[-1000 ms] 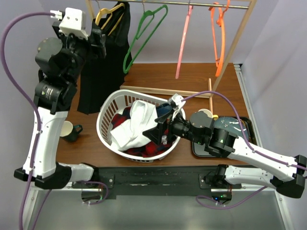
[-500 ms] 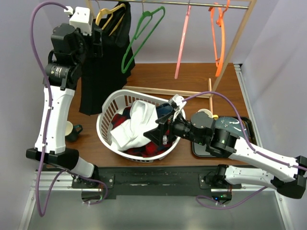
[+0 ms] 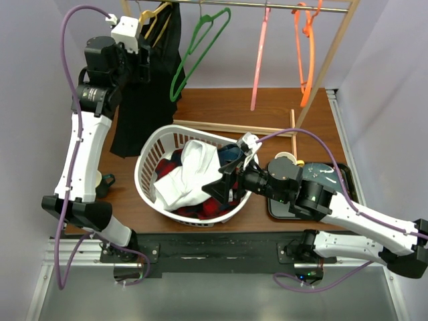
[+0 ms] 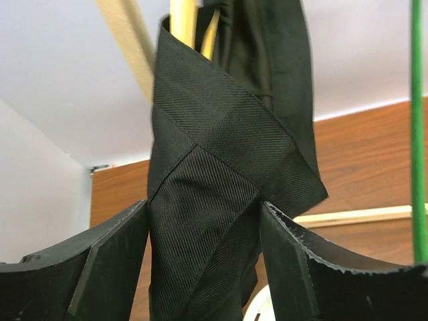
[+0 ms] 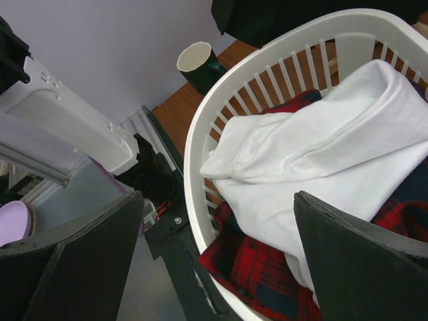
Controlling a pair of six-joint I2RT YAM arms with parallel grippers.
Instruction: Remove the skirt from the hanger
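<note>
The black skirt [image 3: 144, 100] hangs from a yellow hanger [image 3: 155, 15] at the left end of the rail. My left gripper [image 3: 142, 57] is up at the skirt's top. In the left wrist view its fingers stand on either side of a folded band of the skirt [image 4: 207, 194], which fills the gap between them; the left gripper [image 4: 204, 234] is open around it, with the hanger [image 4: 182, 20] just above. My right gripper [image 3: 224, 188] hovers open over the right side of the laundry basket, holding nothing. Its fingers frame white and red plaid clothes in the right gripper [image 5: 217, 221] view.
A white basket [image 3: 144, 160] of clothes sits mid-table. Green [image 3: 194, 53], pink [image 3: 257, 67] and orange [image 3: 306, 47] empty hangers hang on the rail [image 3: 267, 5]. A dark green mug [image 5: 197, 63] stands left of the basket. A black tray [image 3: 338, 174] lies at the right.
My left arm has come down and swung right, to the top of the skirt, and its jaws have narrowed around the fabric. The right arm has barely moved.
</note>
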